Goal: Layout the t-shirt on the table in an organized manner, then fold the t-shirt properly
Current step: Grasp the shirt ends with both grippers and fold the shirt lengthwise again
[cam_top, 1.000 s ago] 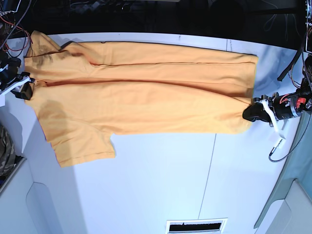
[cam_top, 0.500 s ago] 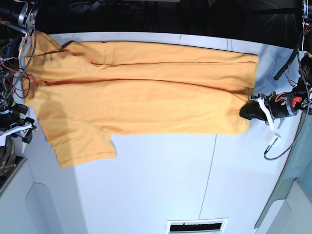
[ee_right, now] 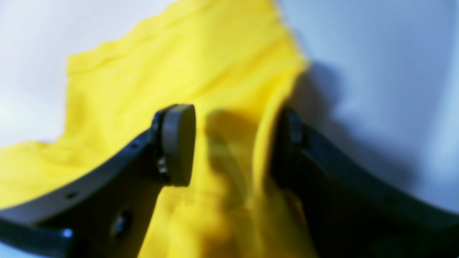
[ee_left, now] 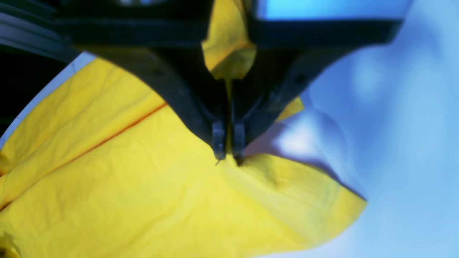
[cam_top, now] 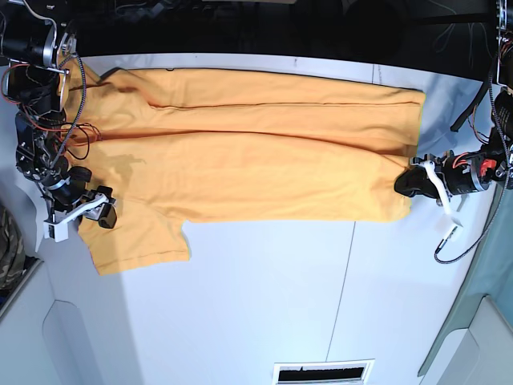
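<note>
Now the sleeve needs a grip

The right gripper [cam_top: 103, 210] hangs with jaws spread over the sleeve, holding nothing; it should bite the edge cleanly. Across the table [cam_top: 264, 313], the left gripper [ee_left: 228, 152] pinches the hem. The shirt [cam_top: 240, 160] lies flat, orange-yellow, half-folded lengthwise.

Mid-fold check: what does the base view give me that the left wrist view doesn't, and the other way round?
Only the base view shows the whole t-shirt spread lengthwise across the table, its sleeve lying toward the near side, the right pincer open over that sleeve end, and the table's thin dark seam.

Only the left wrist view shows the grip itself: the left pincer shut on a pinch of fabric, with cloth bunched up between its arms.

Both show the left pincer at the shirt's corner, the orange-yellow cloth and the white tabletop beside it.
</note>
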`<state>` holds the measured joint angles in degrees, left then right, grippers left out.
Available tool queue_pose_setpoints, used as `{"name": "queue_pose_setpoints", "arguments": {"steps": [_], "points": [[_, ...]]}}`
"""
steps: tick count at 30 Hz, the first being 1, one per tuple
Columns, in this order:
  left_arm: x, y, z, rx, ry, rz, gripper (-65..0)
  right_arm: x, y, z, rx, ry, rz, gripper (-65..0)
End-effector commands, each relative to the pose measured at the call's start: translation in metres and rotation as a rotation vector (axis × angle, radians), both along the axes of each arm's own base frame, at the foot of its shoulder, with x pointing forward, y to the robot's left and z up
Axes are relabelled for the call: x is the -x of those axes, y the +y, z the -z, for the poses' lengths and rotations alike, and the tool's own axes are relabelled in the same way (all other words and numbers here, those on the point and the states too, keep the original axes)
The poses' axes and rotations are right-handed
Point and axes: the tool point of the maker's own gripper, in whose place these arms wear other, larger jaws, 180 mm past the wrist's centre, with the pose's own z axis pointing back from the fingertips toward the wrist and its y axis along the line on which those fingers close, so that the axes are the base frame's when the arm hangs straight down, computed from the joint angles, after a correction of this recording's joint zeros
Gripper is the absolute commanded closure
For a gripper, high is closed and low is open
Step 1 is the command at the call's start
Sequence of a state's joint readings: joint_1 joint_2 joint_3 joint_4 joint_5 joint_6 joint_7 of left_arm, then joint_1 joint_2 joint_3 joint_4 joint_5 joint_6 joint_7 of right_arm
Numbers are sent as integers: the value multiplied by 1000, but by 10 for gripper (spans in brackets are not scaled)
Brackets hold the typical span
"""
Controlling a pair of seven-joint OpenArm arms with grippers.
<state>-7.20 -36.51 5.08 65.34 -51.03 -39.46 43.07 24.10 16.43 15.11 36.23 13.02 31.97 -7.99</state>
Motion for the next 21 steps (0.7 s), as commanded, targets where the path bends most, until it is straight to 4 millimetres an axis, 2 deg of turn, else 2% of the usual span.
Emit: {"name": "queue_pose_setpoints", "arguments": {"steps": [1,2,4,5,8,11,13,17,21], "points": [[-14,5,-18,6,-57,-2,0,-16,-6,-21,11,-60,2,-285],[-15,5,-19,6,-59,-2,0,-18,-4,-25,15,-63,-7,-229],[-16,5,-20,6,-63,-2,0,-21,0,-31,28,-50,-35,-48],[-17,5,-21,6,-65,-2,0,-21,2,-35,38,-37,-51,0],[-19,7,-25,13,-73,-7,0,-22,5,-48,60,2,-92,0],[-20,3,-35,32,-76,9,0,-20,7,-74,32,-32,-100,0],[-15,-2,-43,36,-63,46,0,-11,8,-91,28,-67,-115,0],[4,-11,-60,40,-51,130,0,26,12,-111,53,-71,-169,0],[28,-12,-59,-2,-23,190,0,72,17,-119,43,-86,-197,0]]}}
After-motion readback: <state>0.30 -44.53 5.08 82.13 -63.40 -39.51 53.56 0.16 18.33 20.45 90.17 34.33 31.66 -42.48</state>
